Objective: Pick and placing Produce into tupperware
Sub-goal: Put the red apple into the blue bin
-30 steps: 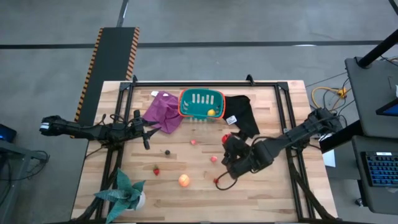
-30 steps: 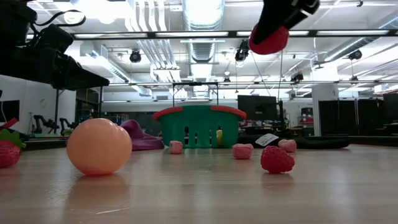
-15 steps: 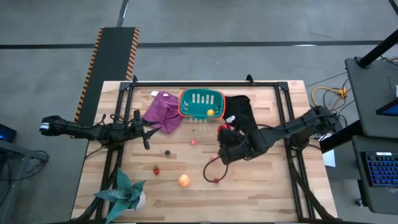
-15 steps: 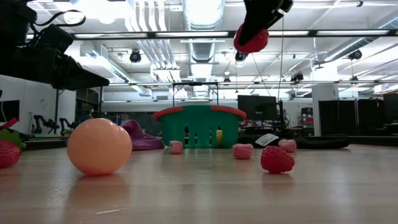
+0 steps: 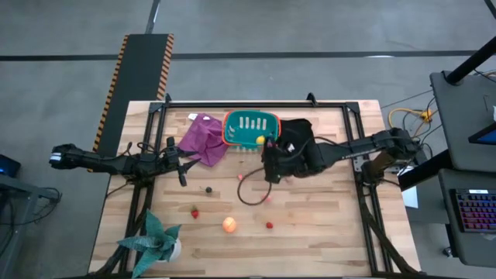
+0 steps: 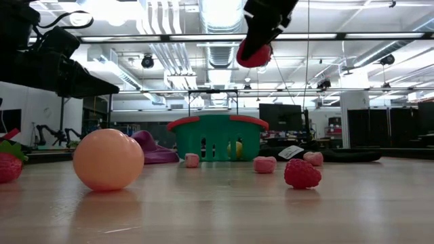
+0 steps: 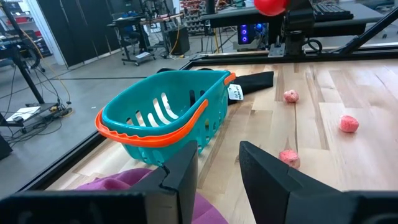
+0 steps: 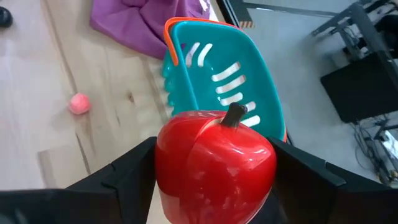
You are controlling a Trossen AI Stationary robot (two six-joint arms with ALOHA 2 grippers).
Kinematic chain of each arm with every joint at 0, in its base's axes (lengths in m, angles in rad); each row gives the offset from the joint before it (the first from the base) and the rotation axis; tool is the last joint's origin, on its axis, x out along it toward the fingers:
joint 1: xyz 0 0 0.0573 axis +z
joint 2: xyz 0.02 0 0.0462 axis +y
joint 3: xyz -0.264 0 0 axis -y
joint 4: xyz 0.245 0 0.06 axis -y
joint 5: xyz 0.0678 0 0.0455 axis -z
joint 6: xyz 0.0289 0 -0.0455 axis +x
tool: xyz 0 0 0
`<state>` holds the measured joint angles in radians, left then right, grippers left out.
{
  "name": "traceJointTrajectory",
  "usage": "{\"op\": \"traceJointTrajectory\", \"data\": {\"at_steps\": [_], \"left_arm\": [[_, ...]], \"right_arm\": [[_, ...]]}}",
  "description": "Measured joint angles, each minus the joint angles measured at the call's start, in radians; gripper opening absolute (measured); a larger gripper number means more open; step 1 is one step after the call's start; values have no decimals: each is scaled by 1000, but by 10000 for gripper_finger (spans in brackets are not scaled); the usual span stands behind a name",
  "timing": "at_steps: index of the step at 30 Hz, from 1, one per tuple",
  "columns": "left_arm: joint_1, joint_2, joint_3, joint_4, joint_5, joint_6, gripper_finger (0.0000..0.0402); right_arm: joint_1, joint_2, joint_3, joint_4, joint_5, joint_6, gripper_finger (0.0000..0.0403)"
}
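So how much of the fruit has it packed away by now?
One yellow piece already lies in the teal tupperware. The right end effector holds a red apple close to the tupperware's rim. The orange-peach ball and several small red and pink pieces are still on the table.

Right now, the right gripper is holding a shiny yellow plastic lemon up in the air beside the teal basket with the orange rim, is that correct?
Not quite: the right gripper holds a glossy red plastic apple with a dark stem, not a lemon, as the right wrist view shows. The rest stands: it is raised in the air beside the teal basket with the orange rim.
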<state>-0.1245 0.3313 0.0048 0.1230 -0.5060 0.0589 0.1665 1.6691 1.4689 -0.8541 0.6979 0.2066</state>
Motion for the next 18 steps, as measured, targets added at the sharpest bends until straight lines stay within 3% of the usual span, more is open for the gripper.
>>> {"op": "traceJointTrajectory", "data": {"at_steps": [18], "left_arm": [[0,0,0,-1,0,0,105]], "right_arm": [[-267,0,-1,150,-314,-208,265]]}}
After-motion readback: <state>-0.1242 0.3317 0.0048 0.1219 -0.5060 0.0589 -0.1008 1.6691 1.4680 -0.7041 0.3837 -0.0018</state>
